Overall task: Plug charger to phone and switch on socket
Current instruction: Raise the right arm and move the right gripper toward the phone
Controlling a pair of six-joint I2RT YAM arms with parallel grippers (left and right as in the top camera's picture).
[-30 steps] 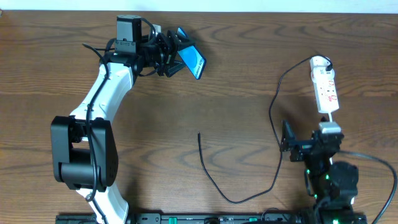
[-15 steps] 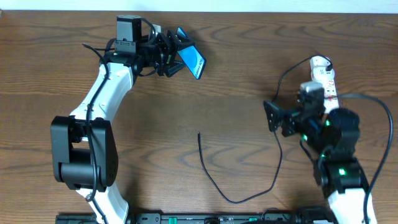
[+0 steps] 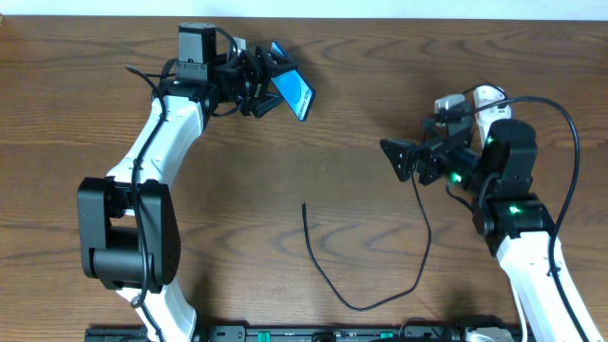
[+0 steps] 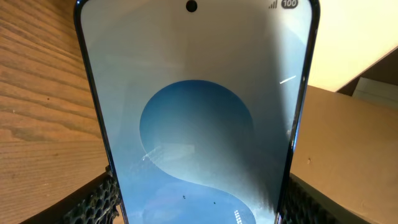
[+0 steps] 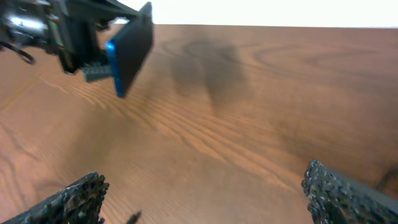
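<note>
The phone [image 3: 296, 93], blue screen lit, is held tilted above the table's far side, and my left gripper [image 3: 272, 85] is shut on its lower edges. In the left wrist view the phone [image 4: 199, 118] fills the frame between the two fingers [image 4: 93, 202]. The charger [image 3: 366, 306] lies in a loop on the wood, its plug tip [image 3: 304, 206] free at mid-table and also showing in the right wrist view [image 5: 132, 217]. My right gripper [image 3: 399, 158] hovers open and empty, pointing left toward the phone [image 5: 130, 56]. The socket [image 3: 488, 95] is mostly hidden under the right arm.
The wooden table [image 3: 361, 57] stretches between the two arms. A black robot cable [image 3: 570, 123] arcs over the right arm. The left arm's base [image 3: 201, 337] stands at the front left.
My right arm has swung from near the front edge up and to the left, and now covers most of the socket. The left arm and phone have not moved.
</note>
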